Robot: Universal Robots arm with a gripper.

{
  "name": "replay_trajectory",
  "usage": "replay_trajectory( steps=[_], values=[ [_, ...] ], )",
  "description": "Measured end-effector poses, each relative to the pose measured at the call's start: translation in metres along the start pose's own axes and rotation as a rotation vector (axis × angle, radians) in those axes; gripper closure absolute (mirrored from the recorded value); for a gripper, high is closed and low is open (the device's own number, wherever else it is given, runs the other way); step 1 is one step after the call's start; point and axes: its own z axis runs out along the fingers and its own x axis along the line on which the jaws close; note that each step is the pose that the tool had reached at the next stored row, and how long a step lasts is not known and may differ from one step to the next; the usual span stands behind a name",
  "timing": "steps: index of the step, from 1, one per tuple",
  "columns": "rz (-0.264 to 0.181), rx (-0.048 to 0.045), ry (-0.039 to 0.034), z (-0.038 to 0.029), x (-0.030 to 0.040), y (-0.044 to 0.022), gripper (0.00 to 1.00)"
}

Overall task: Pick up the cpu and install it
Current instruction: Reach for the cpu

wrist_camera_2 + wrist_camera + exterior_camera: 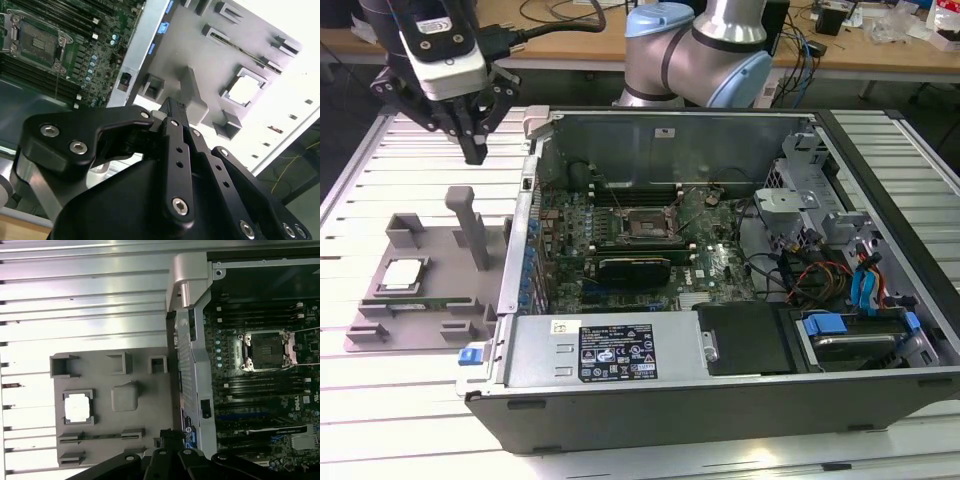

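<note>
The cpu (pixel 402 273), a flat square chip with a shiny silver-grey top and a thin pale edge, lies flat in a square recess of the grey holder tray (pixel 438 252). The tray sits on the slatted worktop (pixel 380 180), at the exterior view's left of the open computer case (pixel 620 350). The claw (pixel 475 152) hovers above the tray, clenched on nothing, apart from the chip.

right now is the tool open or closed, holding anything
tool: closed, holding nothing; the cpu lies on the tray.
</note>
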Motion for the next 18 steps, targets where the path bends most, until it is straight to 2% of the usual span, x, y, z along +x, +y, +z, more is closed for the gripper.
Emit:
replay_trajectory(
  steps=[4,18],
  values=[
    [0.000,0.0000,0.0000,-0.0002,0.0086,-0.0006,0.89],
    [0.000,0.0000,0.0000,-0.0008,0.0309,-0.0023,0.89]
  ],
)
